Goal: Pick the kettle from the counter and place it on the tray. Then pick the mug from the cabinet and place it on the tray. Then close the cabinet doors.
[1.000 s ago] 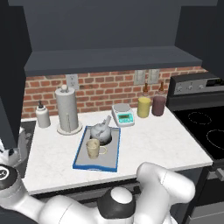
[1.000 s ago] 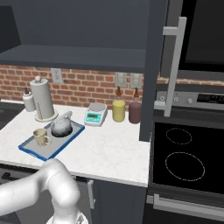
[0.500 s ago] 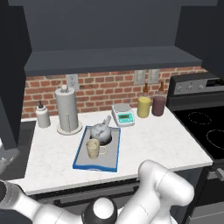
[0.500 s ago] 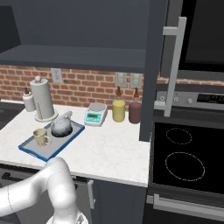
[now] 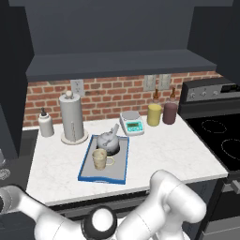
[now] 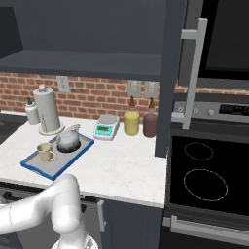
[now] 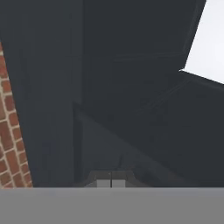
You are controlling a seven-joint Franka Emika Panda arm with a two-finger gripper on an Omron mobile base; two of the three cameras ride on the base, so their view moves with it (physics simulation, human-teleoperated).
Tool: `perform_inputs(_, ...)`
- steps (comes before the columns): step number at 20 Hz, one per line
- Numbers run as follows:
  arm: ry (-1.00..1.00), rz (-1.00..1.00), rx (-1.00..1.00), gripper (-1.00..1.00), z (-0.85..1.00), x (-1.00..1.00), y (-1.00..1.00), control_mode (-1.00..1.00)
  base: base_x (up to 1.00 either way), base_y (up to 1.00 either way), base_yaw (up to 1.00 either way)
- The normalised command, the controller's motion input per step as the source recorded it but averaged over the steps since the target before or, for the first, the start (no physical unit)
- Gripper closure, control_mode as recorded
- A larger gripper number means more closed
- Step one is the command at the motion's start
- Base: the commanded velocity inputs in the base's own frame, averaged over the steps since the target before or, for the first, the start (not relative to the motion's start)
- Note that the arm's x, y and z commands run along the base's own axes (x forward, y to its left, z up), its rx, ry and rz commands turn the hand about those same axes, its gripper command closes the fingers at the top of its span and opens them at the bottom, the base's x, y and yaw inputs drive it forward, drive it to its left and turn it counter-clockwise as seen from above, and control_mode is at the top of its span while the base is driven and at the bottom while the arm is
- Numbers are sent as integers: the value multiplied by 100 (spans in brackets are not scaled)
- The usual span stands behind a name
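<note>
**Kettle and mug on the tray, cabinet doors standing open**

Above the counter [image 5: 56, 173], the cabinet [image 5: 117, 37] hung with its interior exposed, its thick dark shelf base running across the brick wall. One of the cabinet doors [image 6: 170, 73] stood swung out in the right base view, edge-on to the camera, with its long silver bar handle [image 6: 192, 73] facing the stove side. A black stove [image 6: 204, 175] sat just beside the counter's right end.

On the white marble top lay the tray [image 5: 90, 171], blue-rimmed, near the front middle. At its back end sat the kettle [image 5: 108, 140], spout pointing toward the wall. The mug [image 5: 100, 159] stood upright on the tray just in front of the kettle, its loop handle turned to the right in the left base view.

Behind the tray, a steel paper-towel cylinder [image 5: 72, 117] stood near the wall, with a small white bottle [image 5: 45, 124] to its left. A white kitchen scale [image 5: 131, 123] lay right of the kettle, then a yellow canister [image 5: 153, 115] and a dark maroon jar [image 5: 169, 113] side by side.

The gripper [image 7: 111, 179] showed in the hand view with its two finger tips pressed together, nothing between them, pointing at dark cabinet panels with a strip of brick at one edge.
</note>
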Motion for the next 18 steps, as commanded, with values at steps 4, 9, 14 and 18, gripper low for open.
perform_inputs(4, -1, 0, -17, 100, 48, -26, 35, -100, 0, 0, 0)
perform_inputs(9, 15, 0, -28, 100, -7, 3, 69, -100, 0, 0, 0)
perform_inputs(14, 1, 0, -19, 100, 4, 1, 50, -100, 0, 0, 0)
perform_inputs(18, 0, -1, -10, 100, 55, 0, 18, -100, 0, 0, 0)
